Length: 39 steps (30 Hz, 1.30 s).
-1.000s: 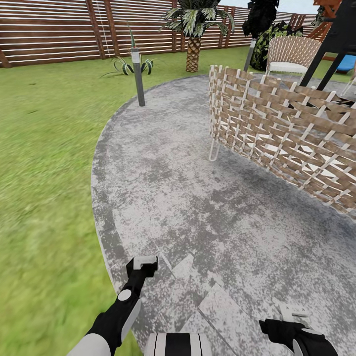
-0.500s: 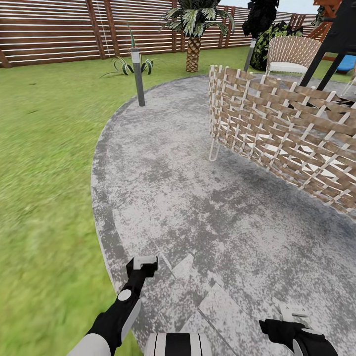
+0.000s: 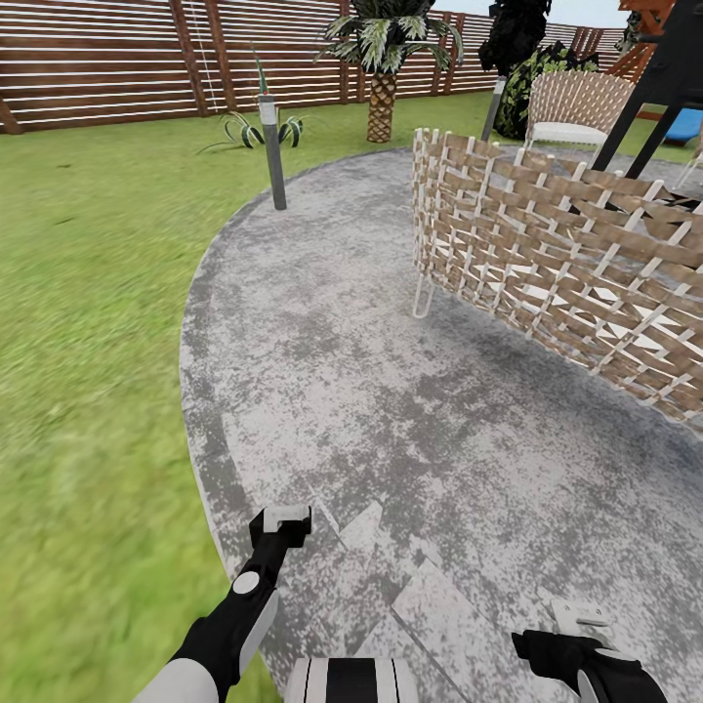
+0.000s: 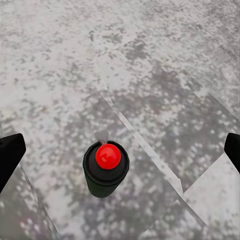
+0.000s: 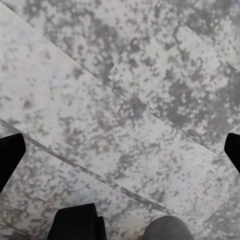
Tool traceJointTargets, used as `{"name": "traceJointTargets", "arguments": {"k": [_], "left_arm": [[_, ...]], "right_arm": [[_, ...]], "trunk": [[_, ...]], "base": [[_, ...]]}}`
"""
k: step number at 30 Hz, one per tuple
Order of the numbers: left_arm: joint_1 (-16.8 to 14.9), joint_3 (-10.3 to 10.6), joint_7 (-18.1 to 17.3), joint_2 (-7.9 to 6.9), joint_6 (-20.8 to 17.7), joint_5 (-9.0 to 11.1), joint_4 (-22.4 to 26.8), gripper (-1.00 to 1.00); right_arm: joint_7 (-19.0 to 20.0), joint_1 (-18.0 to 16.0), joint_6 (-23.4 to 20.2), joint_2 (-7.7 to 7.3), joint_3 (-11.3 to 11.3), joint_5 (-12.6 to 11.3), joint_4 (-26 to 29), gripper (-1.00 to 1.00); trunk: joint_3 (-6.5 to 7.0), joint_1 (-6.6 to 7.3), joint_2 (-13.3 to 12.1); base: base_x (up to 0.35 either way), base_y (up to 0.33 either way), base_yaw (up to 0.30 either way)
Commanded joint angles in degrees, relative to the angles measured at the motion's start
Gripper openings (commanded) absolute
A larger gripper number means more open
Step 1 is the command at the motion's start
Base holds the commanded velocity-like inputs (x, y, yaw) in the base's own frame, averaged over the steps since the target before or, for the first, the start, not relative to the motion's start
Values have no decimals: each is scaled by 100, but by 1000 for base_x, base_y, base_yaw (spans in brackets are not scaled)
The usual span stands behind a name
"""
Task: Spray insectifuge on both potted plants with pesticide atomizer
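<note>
Left wrist view: spray bottle (image 4: 105, 170) stands between wide-apart fingers of left gripper (image 4: 120, 150), prob. light, hard, slippery; grab dark body.

you're looking straight down on the atomizer (image 4: 105, 169) in the left wrist view — dark green body, red dot on top, standing upright on the mottled grey patio (image 3: 391, 410). around the paving lies green lawn (image 3: 88, 293) — the garden's brown slatted fence (image 3: 117, 59) behind it.
</note>
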State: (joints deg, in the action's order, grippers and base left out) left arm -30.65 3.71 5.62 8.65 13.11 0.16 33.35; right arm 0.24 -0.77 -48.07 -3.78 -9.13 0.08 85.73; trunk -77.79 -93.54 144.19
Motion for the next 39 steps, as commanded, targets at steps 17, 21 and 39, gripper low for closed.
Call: {"name": "traceJointTargets", "arguments": {"k": [17,21,39], "left_arm": [[-3,34,54,-4,22,1,-4,100],[-3,34,53,-4,21,1,-4,100],[-3,39,54,-4,23,1,-4,100]], "right_arm": [[3,-2,-27,0,-1,1,2,100],[3,-2,-27,0,-1,1,1,100],[3,-2,-27,0,-1,1,0,100]], "trunk": [[-4,1,1],[-4,1,1],[-4,1,1]], "base": [[24,-38,0],[5,-8,0],[0,39,0]]}}
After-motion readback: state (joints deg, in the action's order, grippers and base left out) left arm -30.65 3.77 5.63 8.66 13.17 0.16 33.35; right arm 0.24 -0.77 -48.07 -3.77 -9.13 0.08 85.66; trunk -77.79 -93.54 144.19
